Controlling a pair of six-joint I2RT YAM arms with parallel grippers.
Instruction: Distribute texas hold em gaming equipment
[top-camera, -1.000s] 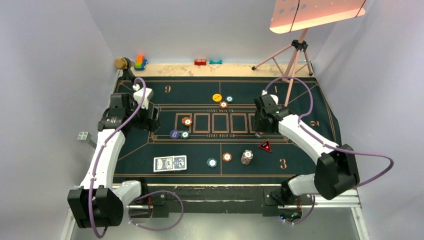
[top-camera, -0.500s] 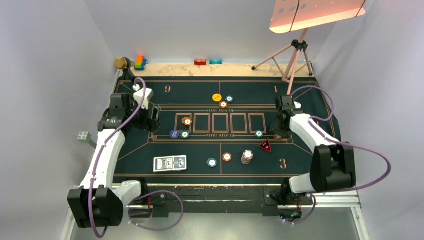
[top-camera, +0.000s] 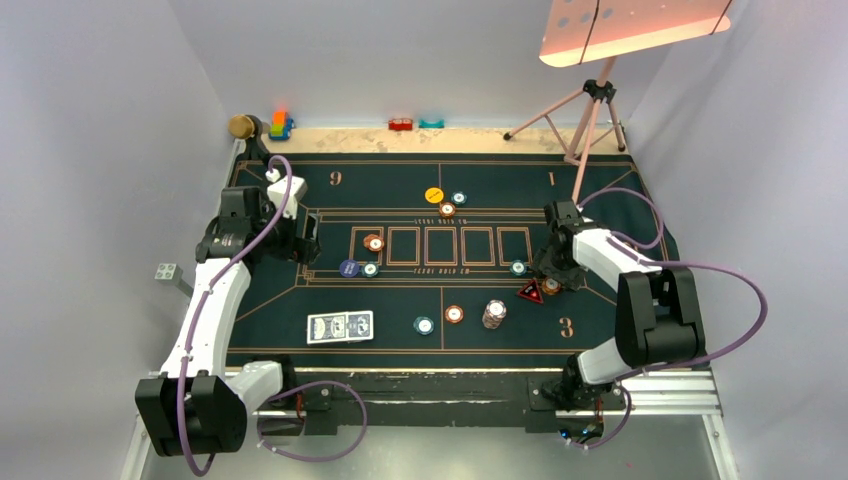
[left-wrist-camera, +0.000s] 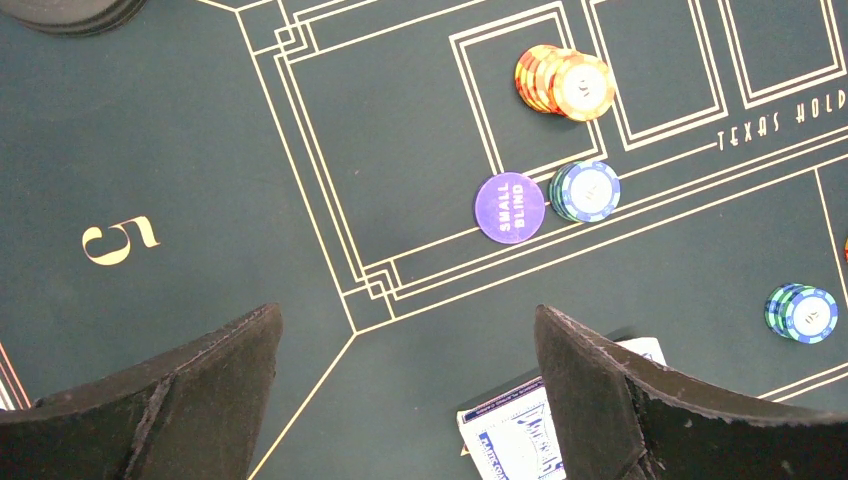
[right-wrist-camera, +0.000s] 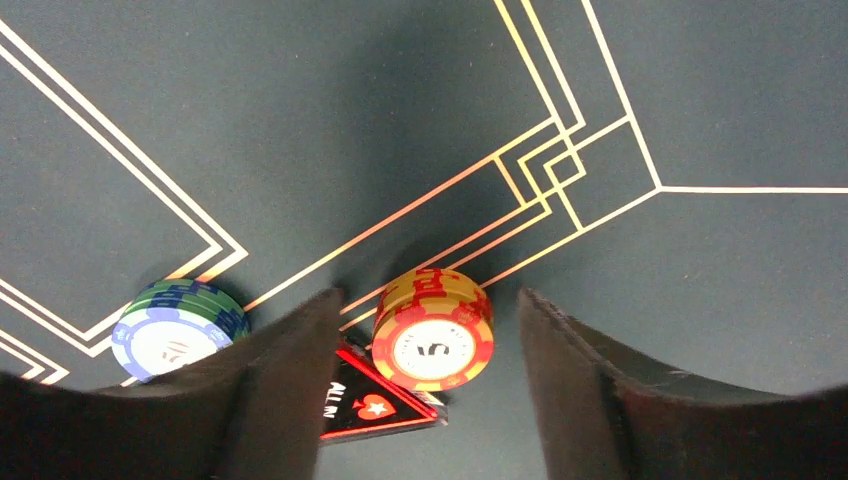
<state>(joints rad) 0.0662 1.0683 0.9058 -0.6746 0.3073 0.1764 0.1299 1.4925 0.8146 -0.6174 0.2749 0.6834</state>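
The right end effector (right-wrist-camera: 430, 296) hangs low over a short stack of round orange and yellow poker chips (right-wrist-camera: 432, 335). Its two fingers are apart, one at 9 o'clock of the stack and one at 3 o'clock. A bit of mat shows on each side, so nothing is pinched.

In the top view, this stack sits on the dark green felt mat (top-camera: 480, 175) that covers the worktop, out toward 3 o'clock from the middle. In the right wrist view, a flat red and black triangle marker (right-wrist-camera: 372, 408) lies at 7 o'clock of the stack and right up against it. I cannot tell if the stack rests on its corner. A small stack of teal and blue chips (right-wrist-camera: 180, 328) sits near, at 9 o'clock.

The chips look small, hard and light, with smooth round edges. They are only piled up, not stuck together, so I think the top ones could slide off or the pile could tip. The best place to hold is the round sides, low down, so every chip gets squeezed at once. The left finger has to stay off the marker, or it may drag along.

The left end effector (left-wrist-camera: 405, 315) is wide apart and holds nothing. It hangs over the 9 o'clock side of the mat, near a round purple small blind button (left-wrist-camera: 509, 207).
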